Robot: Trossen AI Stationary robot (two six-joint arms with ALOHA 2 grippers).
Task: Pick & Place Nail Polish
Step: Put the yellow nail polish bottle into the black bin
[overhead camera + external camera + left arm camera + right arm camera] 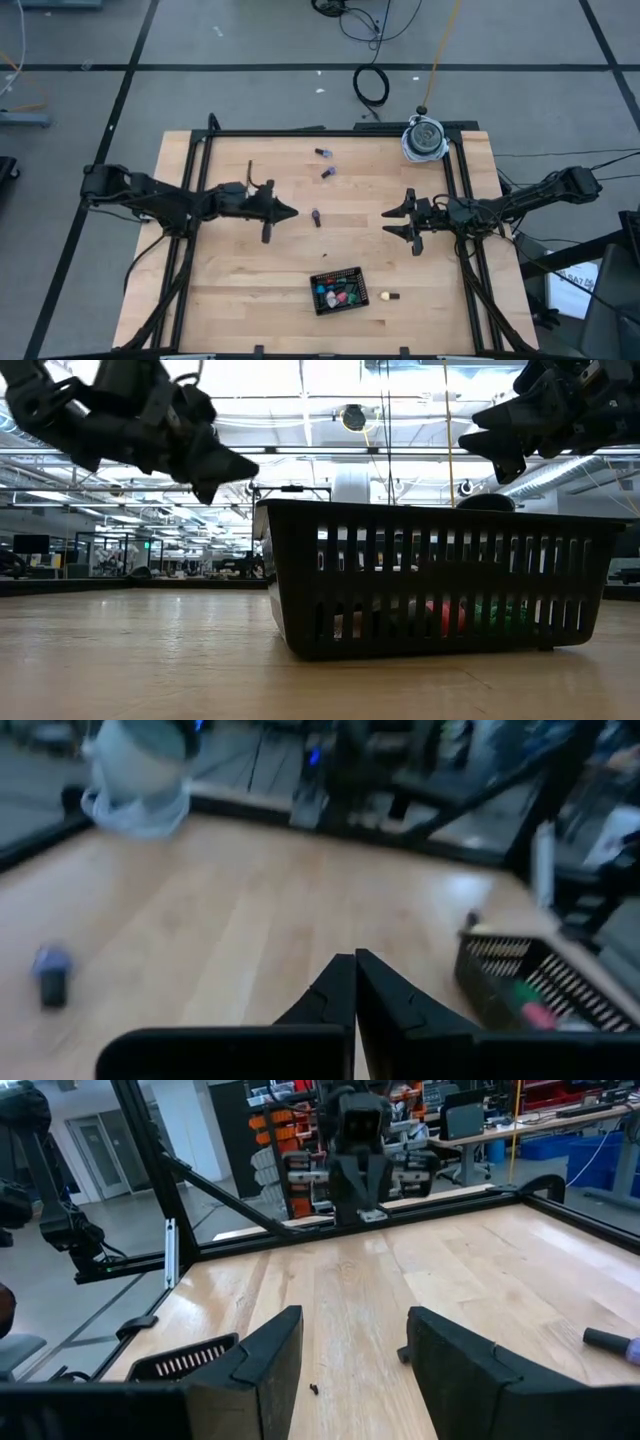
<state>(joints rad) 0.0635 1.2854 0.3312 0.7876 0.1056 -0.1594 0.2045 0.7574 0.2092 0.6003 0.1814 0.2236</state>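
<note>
Here, several tiny nail polish bottles lie scattered on the wooden bench (pixel 250 290). One purple bottle (pixel 317 217) sits near the middle, between the two arms. Two more, both bluish-purple, lie toward the far edge, and a pale bottle with a dark cap (pixel 387 298) rests just beside a black slatted basket (pixel 337 290). Inside that basket we see red, green and pink bottles already gathered, so we judge the sorting partly done, with four bottles left outside.

The left hand (pixel 288 211) hovers above the bench just left of the middle bottle, its fingers pressed fully together and holding nothing. The right hand (pixel 392 220) hangs opposite it, right of the middle, fingers spread wide and empty, pointing toward the same bottle. We read the open hand as the one readier to pick it up.

A white roll-like object with a clear wrap (pixel 425 139) stands at the far right corner. Cables (pixel 371 85) trail on the floor beyond the bench.
</note>
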